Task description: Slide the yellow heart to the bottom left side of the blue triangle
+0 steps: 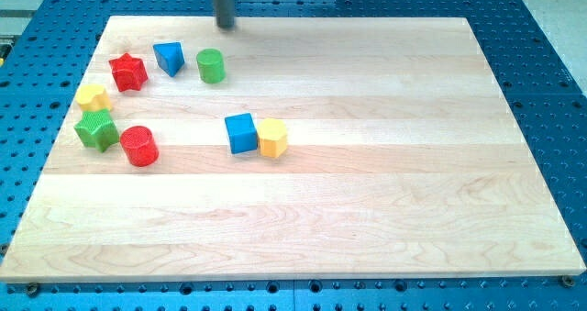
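Your tip [225, 24] sits at the far edge of the bench [367, 210], no gripper on it. Yellow heart [92, 97] is far left, near-left of blue triangle [169, 57], w/ red star [127, 72] between.

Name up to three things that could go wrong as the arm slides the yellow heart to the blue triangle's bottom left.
1. The red star already sits at the blue triangle's lower left, so the yellow heart may shove it.
2. The green star touches the heart and could be dragged along.
3. My tip is at the view's top, and its path may clip the green cylinder.
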Robot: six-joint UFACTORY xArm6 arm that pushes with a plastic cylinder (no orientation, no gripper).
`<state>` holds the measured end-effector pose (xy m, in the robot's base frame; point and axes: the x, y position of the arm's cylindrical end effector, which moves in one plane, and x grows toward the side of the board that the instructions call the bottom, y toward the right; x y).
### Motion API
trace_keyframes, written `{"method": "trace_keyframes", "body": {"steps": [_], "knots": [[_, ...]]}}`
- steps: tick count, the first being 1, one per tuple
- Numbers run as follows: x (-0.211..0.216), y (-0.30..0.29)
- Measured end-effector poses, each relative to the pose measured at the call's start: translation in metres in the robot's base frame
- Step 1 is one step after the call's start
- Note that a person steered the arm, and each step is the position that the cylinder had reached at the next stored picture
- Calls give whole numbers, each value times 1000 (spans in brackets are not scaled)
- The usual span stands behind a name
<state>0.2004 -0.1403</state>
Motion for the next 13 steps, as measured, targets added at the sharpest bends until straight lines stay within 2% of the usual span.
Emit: {"method": "trace_keyframes", "body": {"steps": [2,3,4,5,6,8,12,13], "knots": [[95,-142],[122,-165],[154,-163],[208,-160],[212,-136],[176,-83],[183,-63],[188,0]]}}
